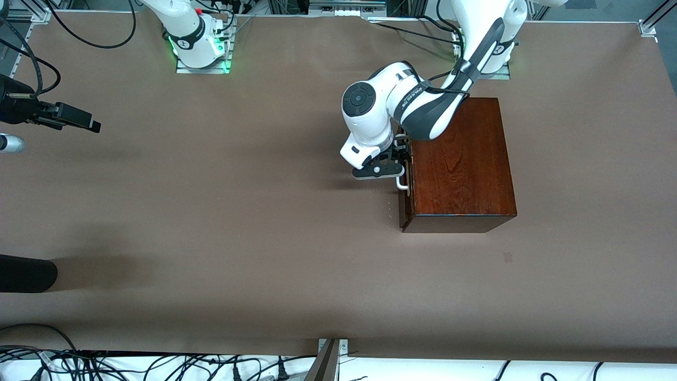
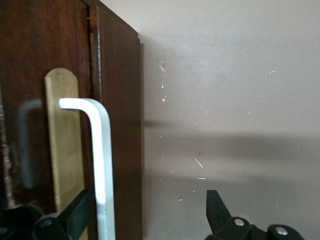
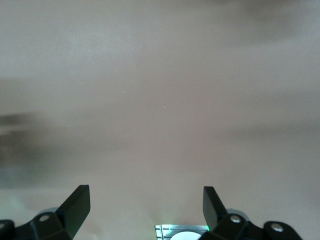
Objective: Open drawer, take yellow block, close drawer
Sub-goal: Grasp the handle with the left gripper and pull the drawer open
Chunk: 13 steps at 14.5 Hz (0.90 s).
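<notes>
With the drawer (image 1: 406,182) standing shut in the wooden box (image 1: 459,161) and the yellow block not showing, the left gripper (image 1: 400,168) is straddling the white handle (image 2: 102,165), jaws spread, while the right gripper (image 3: 146,207) is waiting, jaws spread, over bare table (image 1: 238,211); every step is remaining.

dark red-brown wooden box (image 1: 460,164): on brown table (image 1: 211,211), toward left arm's end | white loop handle (image 1: 402,182): on shut drawer (image 1: 408,180) front
</notes>
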### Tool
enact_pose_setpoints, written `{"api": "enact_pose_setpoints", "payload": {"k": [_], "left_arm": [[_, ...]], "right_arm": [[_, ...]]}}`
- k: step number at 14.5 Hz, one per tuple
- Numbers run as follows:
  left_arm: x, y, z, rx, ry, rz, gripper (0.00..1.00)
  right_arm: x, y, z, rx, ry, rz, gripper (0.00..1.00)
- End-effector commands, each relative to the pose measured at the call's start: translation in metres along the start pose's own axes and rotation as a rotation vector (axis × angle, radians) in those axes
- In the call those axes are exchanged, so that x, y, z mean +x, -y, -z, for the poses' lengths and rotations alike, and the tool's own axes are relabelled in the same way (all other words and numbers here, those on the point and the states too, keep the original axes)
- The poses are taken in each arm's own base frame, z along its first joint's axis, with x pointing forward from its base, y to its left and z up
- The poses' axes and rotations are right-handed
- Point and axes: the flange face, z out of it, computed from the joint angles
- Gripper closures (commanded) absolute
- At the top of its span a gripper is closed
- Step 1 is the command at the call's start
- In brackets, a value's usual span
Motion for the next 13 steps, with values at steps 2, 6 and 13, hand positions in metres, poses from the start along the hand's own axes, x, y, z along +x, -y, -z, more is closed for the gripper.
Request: {"api": "enact_pose_setpoints", "payload": {"k": [2, 6, 13], "left_arm": [[-0.010, -0.015, -0.013, -0.003, -0.021, -0.003, 0.00], [-0.012, -0.023, -0.015, -0.023, -0.019, 0.017, 0.00], [-0.026, -0.063, -0.009, -0.054, -0.053, 0.066, 0.00]], "right_arm": [[-0.004, 0.029, 0.002, -0.089, -0.010, 0.069, 0.00], [-0.011, 0.036, 0.009, -0.135, -0.023, 0.093, 0.00], [-0.013, 0.034, 0.011, -0.120, -0.024, 0.092, 0.00]]}}
